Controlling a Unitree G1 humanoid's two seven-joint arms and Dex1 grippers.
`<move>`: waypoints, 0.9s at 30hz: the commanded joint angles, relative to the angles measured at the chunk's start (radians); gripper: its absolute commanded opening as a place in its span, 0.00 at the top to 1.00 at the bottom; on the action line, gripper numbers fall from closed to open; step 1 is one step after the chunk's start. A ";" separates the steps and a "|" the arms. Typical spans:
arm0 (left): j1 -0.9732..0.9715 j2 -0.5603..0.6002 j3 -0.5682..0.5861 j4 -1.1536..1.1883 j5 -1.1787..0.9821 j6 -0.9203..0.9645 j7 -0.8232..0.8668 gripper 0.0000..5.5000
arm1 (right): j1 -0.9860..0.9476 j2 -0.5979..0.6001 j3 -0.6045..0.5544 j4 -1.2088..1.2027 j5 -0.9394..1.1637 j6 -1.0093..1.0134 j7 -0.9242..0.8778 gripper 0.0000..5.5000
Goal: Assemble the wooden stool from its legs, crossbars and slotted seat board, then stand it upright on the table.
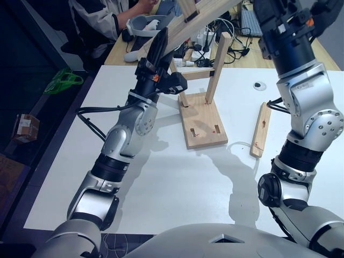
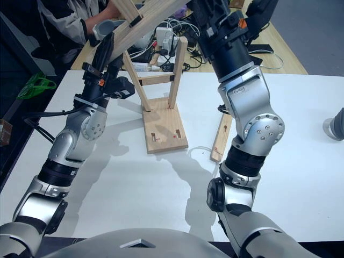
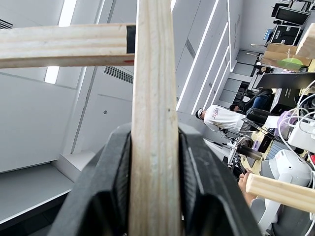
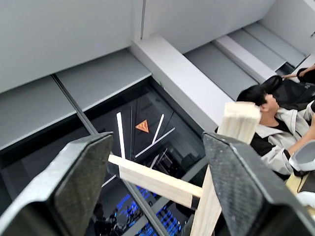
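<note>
The slotted seat board [image 1: 204,129] lies flat on the white table. Two legs [image 1: 217,67] joined by a crossbar [image 1: 196,74] stand in its far slots. My left gripper [image 3: 155,142] is shut on a second wooden leg frame [image 1: 201,21], held up at a slant above and behind the board. In the left wrist view that frame's bar [image 3: 155,88] runs between the black fingers [image 3: 110,196]. My right gripper [image 4: 157,142] is raised high and open, its pads wide apart, with a leg end [image 4: 236,123] beside one pad. A loose wooden piece [image 1: 260,129] lies right of the board.
A thin white cable [image 1: 240,144] curls on the table between board and loose piece. A round grommet [image 1: 259,85] sits at the far right. Behind the table is a desk with cables and a headset [image 1: 142,24]. The near half of the table [image 1: 177,188] is bare.
</note>
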 commanded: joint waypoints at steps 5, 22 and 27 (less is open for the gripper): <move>0.001 -0.012 0.016 -0.001 0.032 0.016 0.005 0.81 | 0.057 -0.023 0.050 -0.017 0.020 0.020 -0.024 0.25; -0.004 0.002 -0.009 0.019 0.145 -0.052 0.107 0.81 | 0.003 0.005 0.078 0.106 -0.008 -0.036 -0.002 0.25; -0.005 -0.005 -0.012 0.018 0.159 -0.058 0.112 0.81 | -0.046 0.013 0.084 0.159 -0.025 -0.041 0.034 0.25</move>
